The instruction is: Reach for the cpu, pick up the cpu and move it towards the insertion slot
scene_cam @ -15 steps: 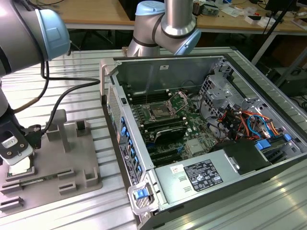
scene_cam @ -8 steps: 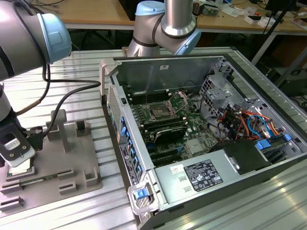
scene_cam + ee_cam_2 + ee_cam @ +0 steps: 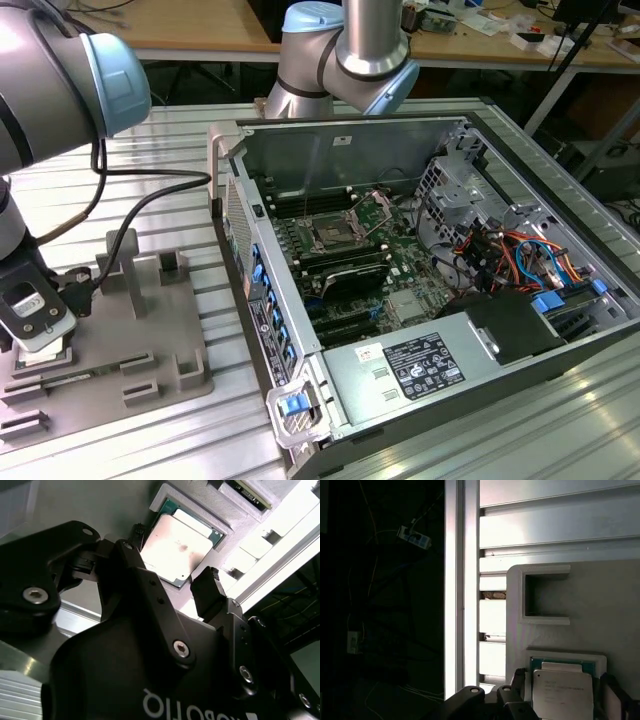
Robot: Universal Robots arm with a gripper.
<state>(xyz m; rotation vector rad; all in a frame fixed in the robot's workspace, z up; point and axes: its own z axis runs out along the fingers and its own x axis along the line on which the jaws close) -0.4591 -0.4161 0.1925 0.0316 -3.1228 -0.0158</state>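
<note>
Open computer case [image 3: 330, 150] sits on the ribbed counter [image 3: 560, 420], grey tray [image 3: 120, 335] beside it on the exterior view's left, coloured cables [image 3: 503, 252] bundled inside the case.

1. The cpu [image 3: 175, 547] has a silvery-white face with a green edge.
2. The gripper [image 3: 174, 555] is matt black with silver screw heads and white lettering.
3. The tray [image 3: 160, 345] is plain mid-grey.
4. The arm [image 3: 40, 80] is silver-grey with pale blue caps; its cable [image 3: 150, 200] is black.
5. The slot [image 3: 328, 236] has a shiny metal frame and a dark centre.
6. The board [image 3: 400, 272] is green, dotted with small silver parts.
7. The case [image 3: 330, 150] is grey metal with blue tabs [image 3: 258, 270].
8. The wires [image 3: 500, 255] are red, blue and orange.
9. The table [image 3: 500, 430] is silvery, striped with parallel ribs.
</note>
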